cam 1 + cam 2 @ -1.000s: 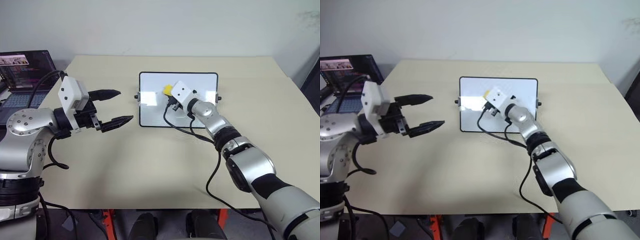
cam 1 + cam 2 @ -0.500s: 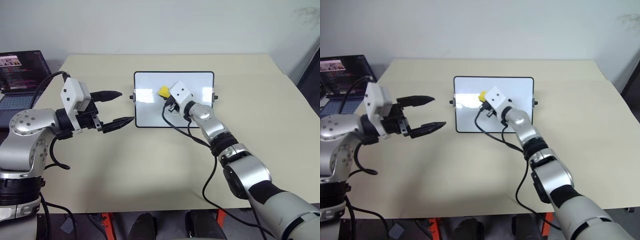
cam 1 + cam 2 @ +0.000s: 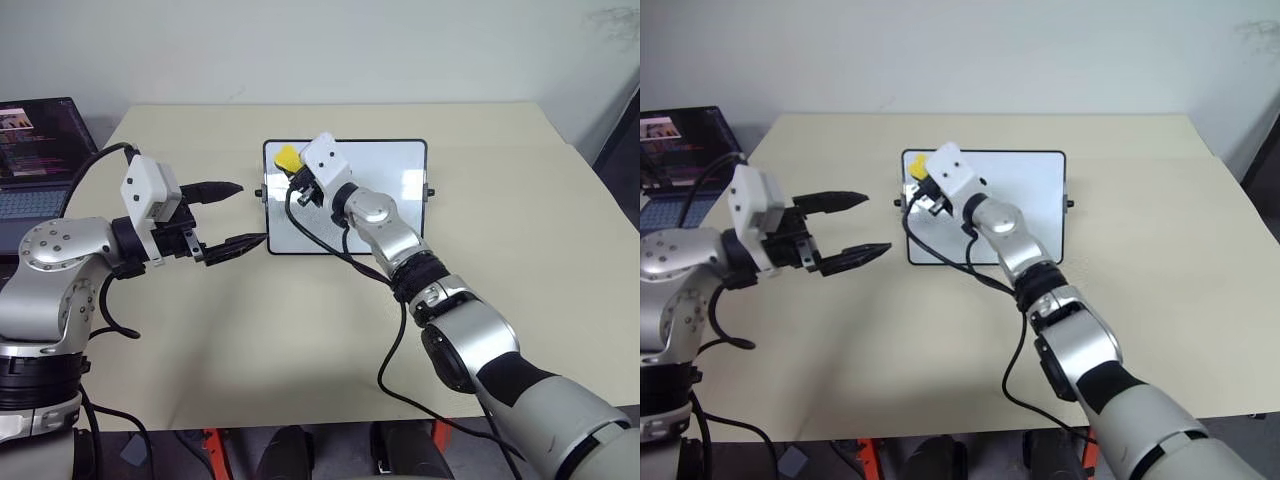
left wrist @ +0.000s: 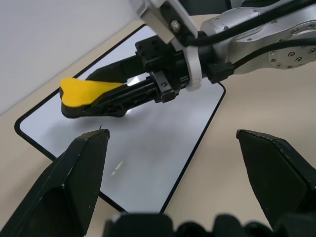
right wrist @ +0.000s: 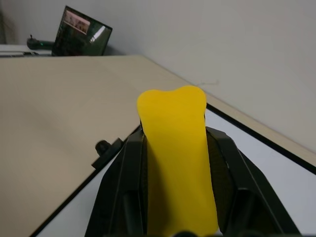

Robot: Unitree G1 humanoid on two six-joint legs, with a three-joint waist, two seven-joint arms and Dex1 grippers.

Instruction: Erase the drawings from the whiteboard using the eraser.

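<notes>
board: small glossy white rectangular whiteboard (image 3: 370, 205) with thin black frame, flat on the beige table (image 3: 300, 320), mid-table toward the far edge
eraser: small yellow oblong eraser (image 3: 287, 158) with dark felt underside, over the board's far-left corner, cannot tell whether the felt is in contact with the surface or above it
right hand: right gripper (image 3: 296, 173) clamped tight on the eraser, fingers along both its sides
left hand: left gripper (image 3: 232, 213) spread wide, holding nothing, hovering just beside the board's left edge
drawings: no marker marks visible on the white surface in any view; glare patches could hide faint ones
progress: looks like end of a leftward wipe, near done
risk 1: eraser at the frame edge, one more push could run it off the board or catch the rim and shove the board
risk 2: board unheld, left gripper not bracing it, wipe pressure may slide it
risk 3: cable (image 3: 330, 235) trailing from the right wrist drapes over the board, could snag
other: dark laptop (image 3: 35, 150) open at far left, well apart
</notes>
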